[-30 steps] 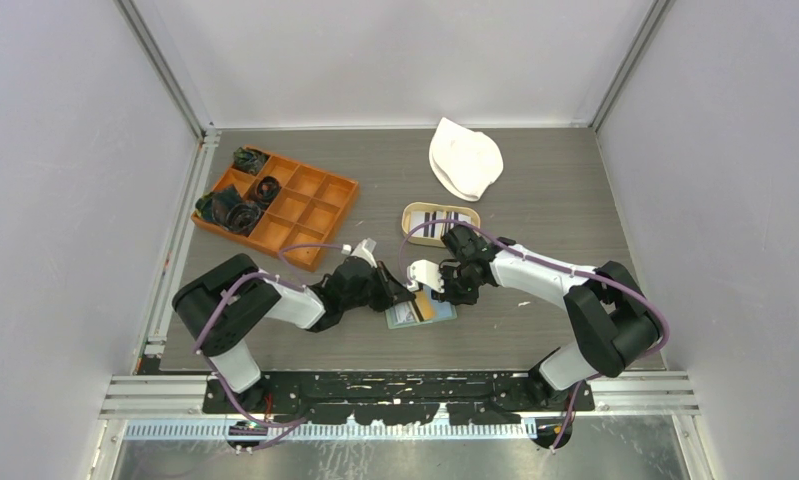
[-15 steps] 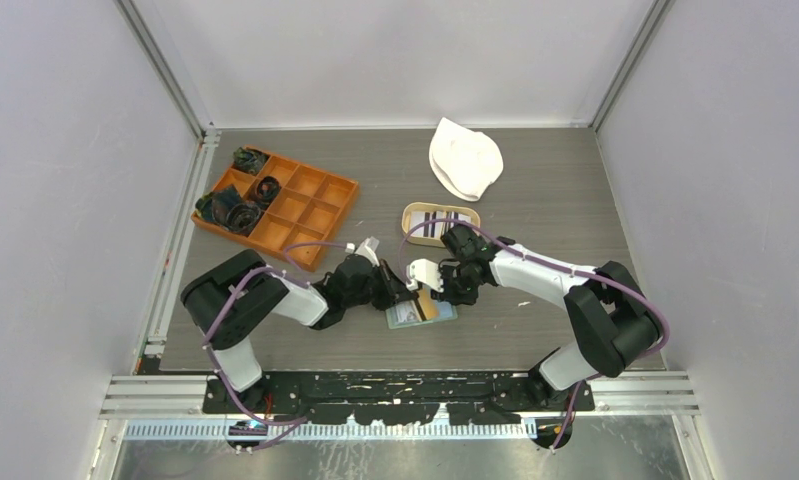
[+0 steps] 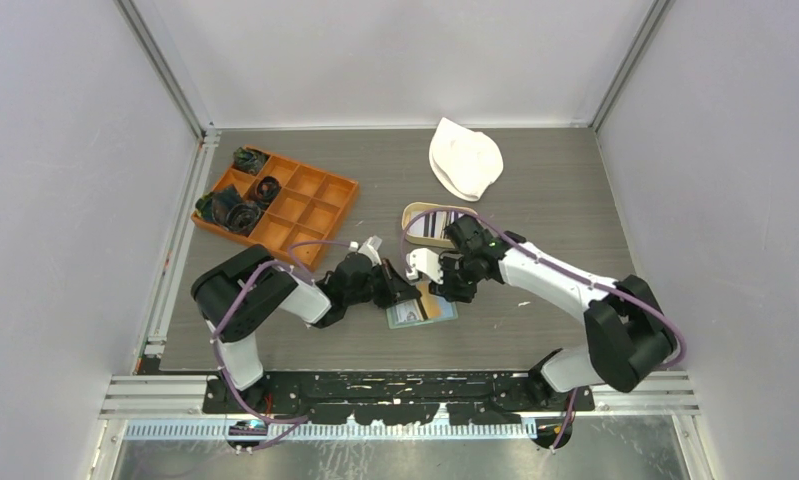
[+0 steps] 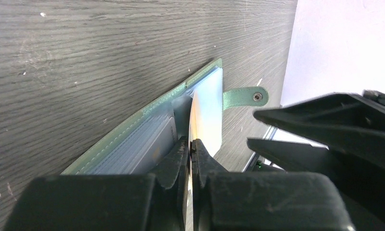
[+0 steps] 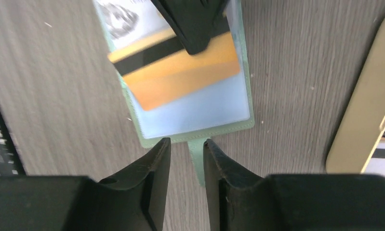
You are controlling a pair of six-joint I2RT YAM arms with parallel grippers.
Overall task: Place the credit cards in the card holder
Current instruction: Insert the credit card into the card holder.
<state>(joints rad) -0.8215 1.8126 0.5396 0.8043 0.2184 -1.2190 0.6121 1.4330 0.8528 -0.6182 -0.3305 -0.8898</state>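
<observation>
The sage-green card holder (image 3: 413, 316) lies open on the table between my two grippers. A tan-gold credit card (image 5: 180, 72) with a black stripe sits slanted, partly inside its pale blue pocket (image 5: 200, 113). My left gripper (image 4: 191, 144) is shut on that card's edge (image 4: 193, 113), seen edge-on in the left wrist view. My right gripper (image 5: 186, 144) hovers open at the holder's strap end, the green snap strap (image 5: 196, 161) lying below the gap, untouched. More striped credit cards (image 3: 433, 224) lie in the tan tray.
The oval tan tray (image 3: 411, 214) sits just behind my right gripper (image 3: 445, 290), its rim at the right edge of the right wrist view (image 5: 359, 120). An orange compartment box (image 3: 310, 205) with dark cord bundles stands back left. A white cloth (image 3: 465, 158) lies at the back.
My right gripper has opened wider and drawn back slightly from the holder. My left gripper has barely moved, still pinching the tan-gold card.
</observation>
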